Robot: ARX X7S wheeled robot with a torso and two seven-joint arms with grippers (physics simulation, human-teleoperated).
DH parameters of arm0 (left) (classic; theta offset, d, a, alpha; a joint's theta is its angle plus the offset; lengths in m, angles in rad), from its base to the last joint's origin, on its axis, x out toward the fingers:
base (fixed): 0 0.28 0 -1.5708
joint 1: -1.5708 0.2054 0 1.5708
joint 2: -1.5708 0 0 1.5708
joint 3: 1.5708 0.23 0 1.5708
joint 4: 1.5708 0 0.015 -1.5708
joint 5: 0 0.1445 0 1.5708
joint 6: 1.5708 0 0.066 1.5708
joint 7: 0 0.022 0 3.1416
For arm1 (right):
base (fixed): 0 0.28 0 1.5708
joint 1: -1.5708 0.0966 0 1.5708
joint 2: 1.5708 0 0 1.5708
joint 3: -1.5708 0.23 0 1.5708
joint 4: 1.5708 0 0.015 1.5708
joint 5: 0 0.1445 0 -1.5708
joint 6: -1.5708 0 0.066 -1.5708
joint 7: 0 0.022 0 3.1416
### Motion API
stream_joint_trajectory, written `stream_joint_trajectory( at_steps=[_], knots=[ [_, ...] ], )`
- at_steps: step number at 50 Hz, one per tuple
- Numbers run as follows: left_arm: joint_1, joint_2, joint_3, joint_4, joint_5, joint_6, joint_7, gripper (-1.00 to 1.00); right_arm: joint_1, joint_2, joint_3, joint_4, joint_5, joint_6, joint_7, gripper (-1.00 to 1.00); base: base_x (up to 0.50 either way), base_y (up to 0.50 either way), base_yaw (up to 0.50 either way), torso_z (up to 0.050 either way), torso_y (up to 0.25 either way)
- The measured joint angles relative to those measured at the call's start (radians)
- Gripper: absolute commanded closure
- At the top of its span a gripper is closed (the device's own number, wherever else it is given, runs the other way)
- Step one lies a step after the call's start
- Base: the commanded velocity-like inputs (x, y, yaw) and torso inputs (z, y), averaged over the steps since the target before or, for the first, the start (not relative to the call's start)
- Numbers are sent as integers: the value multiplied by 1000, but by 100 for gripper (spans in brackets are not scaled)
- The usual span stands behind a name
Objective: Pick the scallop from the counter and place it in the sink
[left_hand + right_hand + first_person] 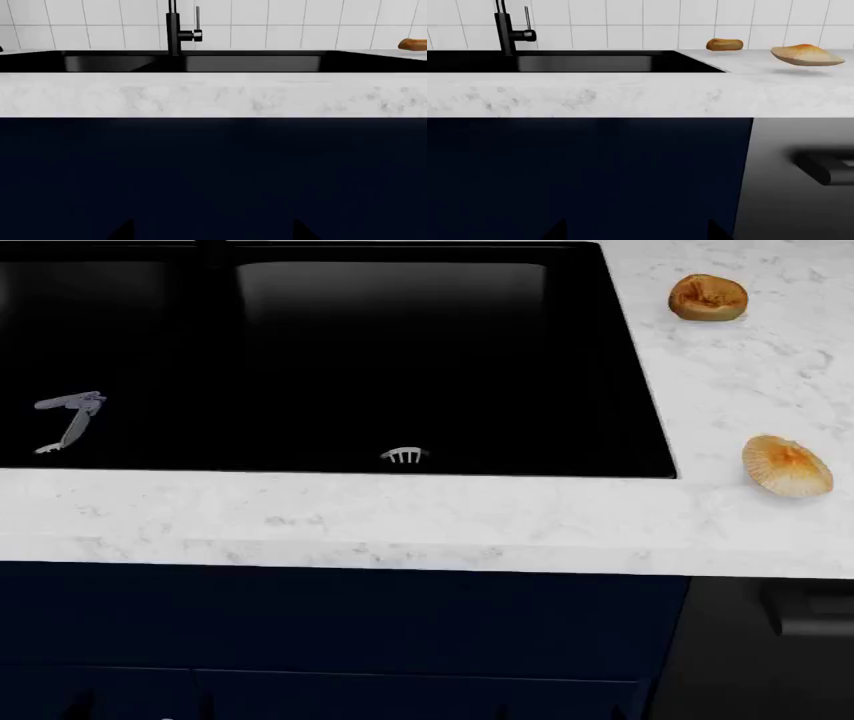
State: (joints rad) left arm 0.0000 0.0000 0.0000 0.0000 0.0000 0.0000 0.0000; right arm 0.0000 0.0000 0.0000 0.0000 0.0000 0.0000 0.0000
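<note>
The scallop (787, 465), a pale peach ribbed shell, lies on the white marble counter (400, 520) just right of the sink's front right corner. It also shows in the right wrist view (806, 54). The black sink (334, 360) has a silver slotted drain (403, 454). My left gripper (213, 230) is open and empty, low in front of the dark blue cabinet, below the counter edge and facing the sink (253, 62). My right gripper (637, 230) is open and empty, also below the counter edge, left of the scallop. Neither gripper shows clearly in the head view.
A darker orange-brown lumpy item (707, 297) sits farther back on the counter, right of the sink. A grey metal tool (70, 418) lies in the sink's left part. A black faucet (175, 30) stands behind the sink. A grey appliance front with a dark handle (820, 165) is right of the cabinet.
</note>
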Motion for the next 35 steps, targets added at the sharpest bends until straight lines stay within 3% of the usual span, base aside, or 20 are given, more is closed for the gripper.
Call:
stream_joint_trajectory(
  at_steps=[35],
  knots=[
    [24,-73,74,70,-52,7,-80,-100,-10,74,-87,7,68,-37,83,-100,0,0,0,0,0]
  ],
)
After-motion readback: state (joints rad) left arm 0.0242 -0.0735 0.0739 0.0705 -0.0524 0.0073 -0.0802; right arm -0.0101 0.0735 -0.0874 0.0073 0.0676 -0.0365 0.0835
